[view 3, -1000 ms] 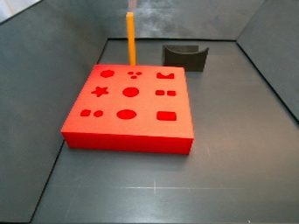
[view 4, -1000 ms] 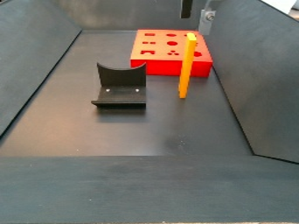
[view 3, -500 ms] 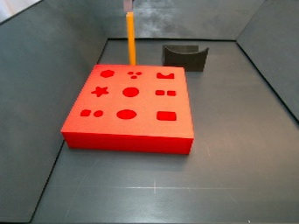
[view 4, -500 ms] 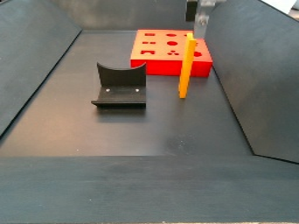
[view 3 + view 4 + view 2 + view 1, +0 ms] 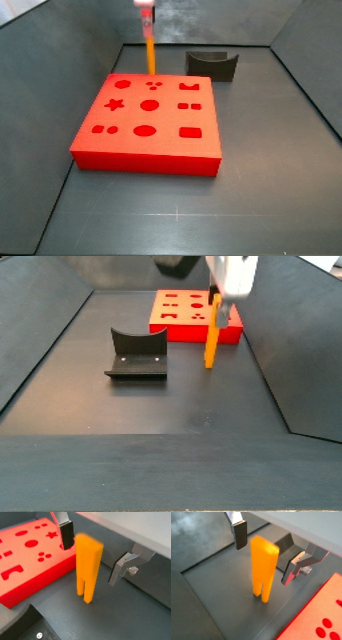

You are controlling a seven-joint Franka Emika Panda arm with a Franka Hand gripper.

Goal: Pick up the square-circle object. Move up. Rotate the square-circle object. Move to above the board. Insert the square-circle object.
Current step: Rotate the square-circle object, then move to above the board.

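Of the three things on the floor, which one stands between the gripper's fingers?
The orange peg. It stands upright between the open gripper's fingers; the red board and the dark holder lie apart from it.

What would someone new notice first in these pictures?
The orange-yellow square-circle object standing upright on the dark floor beside the red board. The tool is around its top, fingers open, not touching it. A dark curved holder sits apart on the floor.
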